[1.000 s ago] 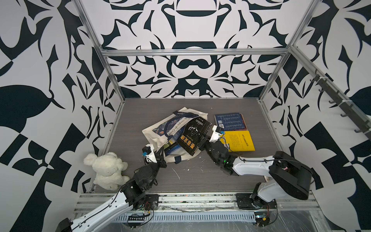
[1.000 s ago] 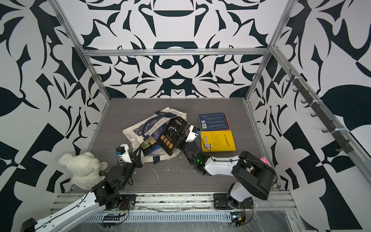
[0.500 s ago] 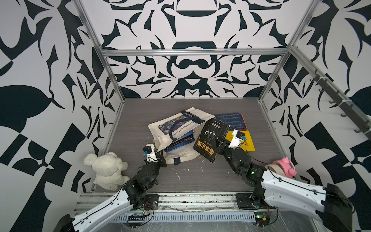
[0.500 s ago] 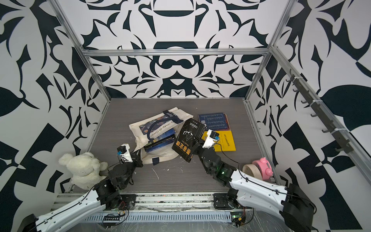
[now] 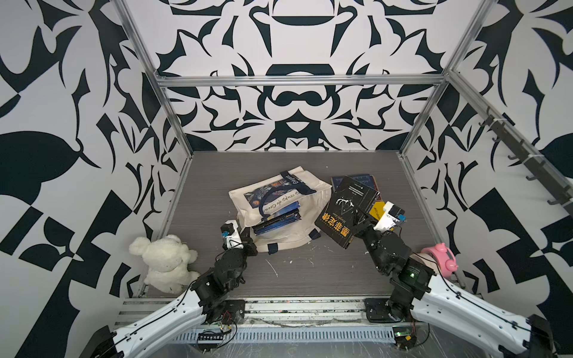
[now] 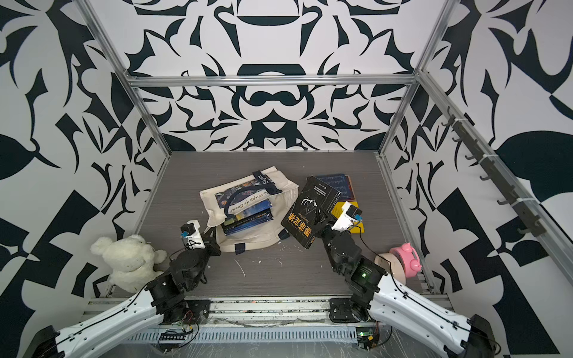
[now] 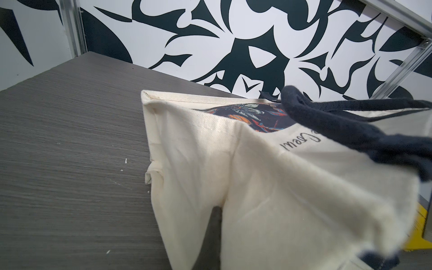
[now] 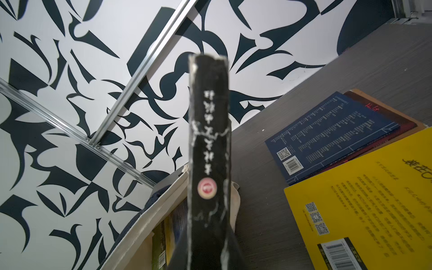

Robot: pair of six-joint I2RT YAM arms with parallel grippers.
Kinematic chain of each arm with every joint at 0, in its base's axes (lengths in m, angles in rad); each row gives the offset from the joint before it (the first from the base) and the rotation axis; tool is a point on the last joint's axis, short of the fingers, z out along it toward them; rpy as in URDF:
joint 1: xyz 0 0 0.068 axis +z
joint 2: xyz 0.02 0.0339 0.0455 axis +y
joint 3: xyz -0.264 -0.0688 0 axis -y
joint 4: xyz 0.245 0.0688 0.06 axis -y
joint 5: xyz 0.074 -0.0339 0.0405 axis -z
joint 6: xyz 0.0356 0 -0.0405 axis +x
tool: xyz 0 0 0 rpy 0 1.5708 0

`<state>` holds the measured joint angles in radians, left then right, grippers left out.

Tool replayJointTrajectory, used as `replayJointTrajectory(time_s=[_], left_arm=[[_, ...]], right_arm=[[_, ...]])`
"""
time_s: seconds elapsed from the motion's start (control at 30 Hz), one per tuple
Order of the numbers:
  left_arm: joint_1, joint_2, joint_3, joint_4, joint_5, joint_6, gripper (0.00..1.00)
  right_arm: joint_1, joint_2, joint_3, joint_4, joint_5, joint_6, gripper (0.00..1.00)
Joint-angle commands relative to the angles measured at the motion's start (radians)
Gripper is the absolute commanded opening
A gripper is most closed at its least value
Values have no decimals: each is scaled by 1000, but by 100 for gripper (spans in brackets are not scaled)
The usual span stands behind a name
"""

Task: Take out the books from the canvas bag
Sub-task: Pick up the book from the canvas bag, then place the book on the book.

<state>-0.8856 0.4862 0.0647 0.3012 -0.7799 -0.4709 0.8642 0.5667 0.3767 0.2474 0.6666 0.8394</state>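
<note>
Two robot arms work on a grey table (image 5: 294, 279) inside a booth with black-and-white patterned walls. The right pincer (image 5: 361, 220) is clenched on the spine edge of a black book (image 5: 342, 214) with yellow lettering. It holds the book tilted and apparently off the table, just right of the canvas bag (image 5: 288, 240). The book's long axis runs from the near side towards the far wall, leaning right. Its far end overlaps a blue book (image 6: 339, 183) and a yellow book (image 5: 376, 210), which lie flat outside the bag, so the setting-down spot is likely right below and beyond the pincer. The right arm is much the nearer one to that spot. The left pincer (image 5: 249, 240) is clenched at the bag's near left corner and appears to pinch the cloth. A stack of blue books (image 5: 277, 218) pokes from the bag's open mouth, so the job looks partly done. Both top views show the black cover. The right wrist view shows the worn spine (image 8: 209, 152) head-on, plus barcodes on the two flat books and a reddish book under the blue one. The left wrist view shows bag cloth (image 7: 233, 175) and a navy handle (image 7: 339, 126), not the pincer itself.
</note>
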Motion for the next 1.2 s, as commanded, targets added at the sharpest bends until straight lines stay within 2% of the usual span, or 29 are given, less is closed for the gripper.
replayJointTrajectory(time_s=[0.0, 0.2, 0.47, 0.57, 0.7, 0.8, 0.87, 1.03, 1.17], left_arm=[[4, 3, 33, 7, -20, -2, 0], [4, -18, 31, -3, -23, -2, 0], [4, -21, 26, -2, -20, -3, 0], [4, -12, 29, 1, -15, -5, 0], [4, -8, 29, 4, -15, -3, 0], [4, -10, 28, 3, -12, -3, 0], [3, -14, 27, 3, -13, -3, 0], [4, -10, 27, 4, -9, -3, 0], [4, 1, 32, 7, -4, -2, 0]], right_arm=[[-1, -78, 40, 42, 129, 1, 0], [-14, -131, 37, 33, 285, -41, 0], [-109, -58, -18, 39, 312, 118, 0], [-172, -11, -54, 73, 292, 198, 0], [-281, 82, -108, 141, 176, 374, 0], [-340, 176, -139, 241, 108, 424, 0], [-362, 243, -156, 334, 90, 422, 0], [-387, 373, -189, 407, 97, 510, 0], [-388, 478, -199, 377, 114, 638, 0]])
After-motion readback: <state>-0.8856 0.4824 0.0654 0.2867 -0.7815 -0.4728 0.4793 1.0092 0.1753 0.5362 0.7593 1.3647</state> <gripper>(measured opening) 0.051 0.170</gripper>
